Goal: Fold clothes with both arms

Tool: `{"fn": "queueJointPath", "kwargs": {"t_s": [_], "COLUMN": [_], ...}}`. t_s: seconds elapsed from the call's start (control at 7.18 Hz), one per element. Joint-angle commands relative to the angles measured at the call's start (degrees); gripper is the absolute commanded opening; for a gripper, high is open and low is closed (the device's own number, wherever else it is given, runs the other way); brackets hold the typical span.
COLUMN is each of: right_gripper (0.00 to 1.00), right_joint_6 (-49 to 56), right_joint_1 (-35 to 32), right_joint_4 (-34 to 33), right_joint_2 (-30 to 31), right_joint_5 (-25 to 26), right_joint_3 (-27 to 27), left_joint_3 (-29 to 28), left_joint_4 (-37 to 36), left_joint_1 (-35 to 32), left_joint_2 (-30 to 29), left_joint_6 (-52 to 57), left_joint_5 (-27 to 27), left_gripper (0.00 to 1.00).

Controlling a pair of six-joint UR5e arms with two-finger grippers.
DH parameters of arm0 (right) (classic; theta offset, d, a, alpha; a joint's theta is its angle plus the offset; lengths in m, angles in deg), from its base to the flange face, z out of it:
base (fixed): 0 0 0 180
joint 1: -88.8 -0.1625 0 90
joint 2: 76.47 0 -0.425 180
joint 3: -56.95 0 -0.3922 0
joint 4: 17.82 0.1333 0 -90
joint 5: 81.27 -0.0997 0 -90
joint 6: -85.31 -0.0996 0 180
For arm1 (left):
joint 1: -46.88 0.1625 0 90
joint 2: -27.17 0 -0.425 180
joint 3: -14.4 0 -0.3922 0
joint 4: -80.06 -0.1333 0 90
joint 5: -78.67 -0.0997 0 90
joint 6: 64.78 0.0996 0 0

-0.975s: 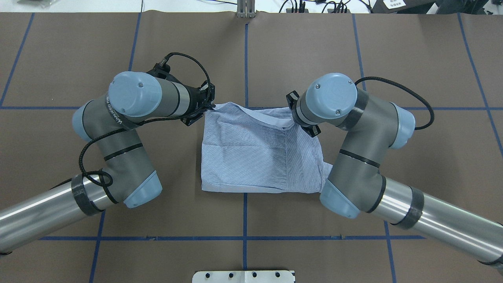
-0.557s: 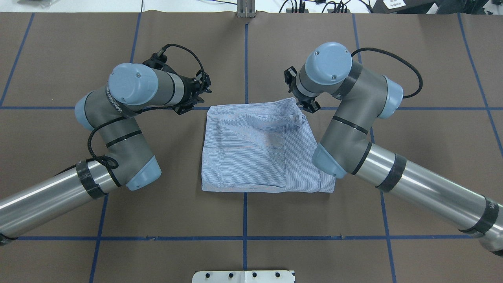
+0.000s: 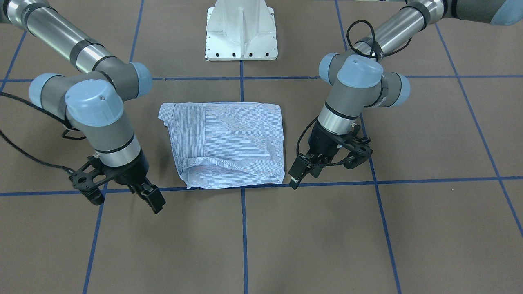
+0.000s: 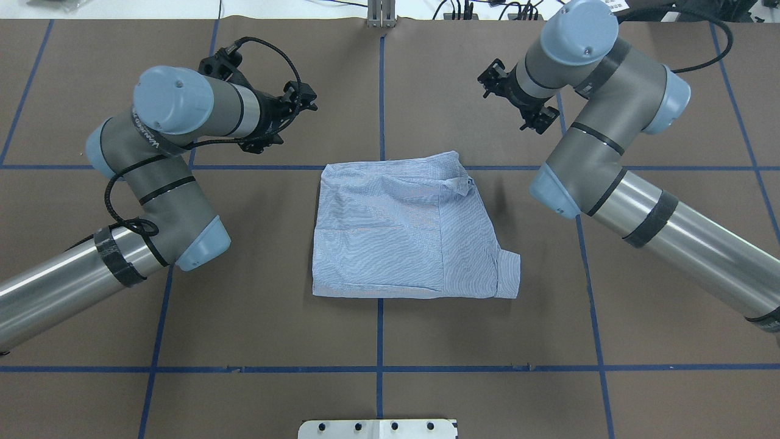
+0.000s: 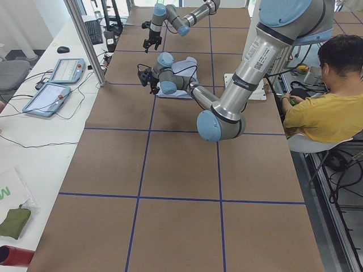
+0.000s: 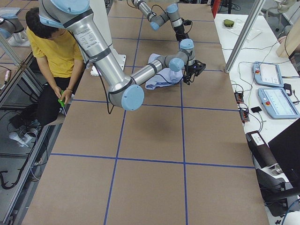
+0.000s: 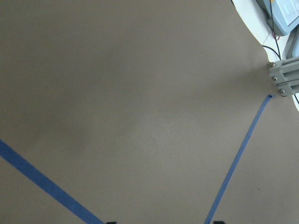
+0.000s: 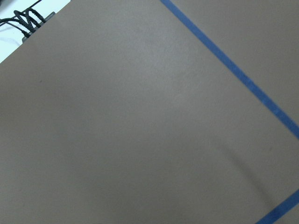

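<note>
The light blue striped shirt (image 4: 408, 231) lies folded into a rough square at the middle of the brown table, and neither gripper touches it. It also shows in the front view (image 3: 229, 143). My left gripper (image 4: 303, 100) hangs open and empty above the table, beyond the shirt's far left corner; in the front view (image 3: 304, 176) it is just right of the shirt. My right gripper (image 4: 512, 94) is open and empty, beyond the far right corner; in the front view (image 3: 149, 198) it is to the shirt's left. Both wrist views show mostly bare table.
The table (image 4: 244, 305) is brown with a grid of blue tape lines. The white pedestal base (image 3: 241, 32) stands at the robot's side. A metal post (image 4: 381, 12) stands at the far edge. A seated operator in yellow (image 5: 332, 107) and control tablets (image 5: 57, 85) are beside the table.
Both grippers let go of the shirt's far edge, which dropped flat. Both arms then moved outward and toward the far side, away from the shirt.
</note>
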Motion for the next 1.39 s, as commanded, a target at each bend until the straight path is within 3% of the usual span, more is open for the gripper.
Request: {"fn": "queueJointPath", "kwargs": {"t_s": [0.0, 0.14, 0.56, 0.84, 0.98, 1.25], "right_gripper": [1.00, 1.00, 1.00, 1.00, 1.00, 1.00], "right_joint_6": [19.2, 27.6, 57.6, 72.5, 80.3, 91.6], "right_joint_1": [-5.7, -8.5, -24.3, -31.9, -33.6, -35.4], "right_joint_4": [0.2, 0.2, -1.0, -1.7, -5.6, -16.3], "right_joint_2": [5.0, 8.8, 16.2, 22.3, 23.8, 23.4], "right_joint_5": [-5.7, -6.5, -19.6, -21.7, -21.8, -21.8], "right_joint_3": [1.5, 3.0, 2.8, 2.4, 2.4, 2.4], "left_joint_3": [7.8, 10.4, 10.0, 1.4, -2.6, -3.9], "left_joint_4": [-0.3, -0.4, -0.6, -0.7, -1.4, -6.6], "left_joint_1": [-3.7, -5.9, -22.0, -33.0, -38.0, -39.5], "left_joint_2": [7.0, 10.9, 21.4, 23.4, 23.3, 23.2], "left_joint_6": [17.8, 25.6, 66.0, 89.8, 96.8, 100.0], "left_joint_5": [3.9, 5.9, 17.1, 22.7, 24.5, 25.4], "left_gripper": [0.99, 0.99, 0.99, 0.99, 0.99, 0.99]}}
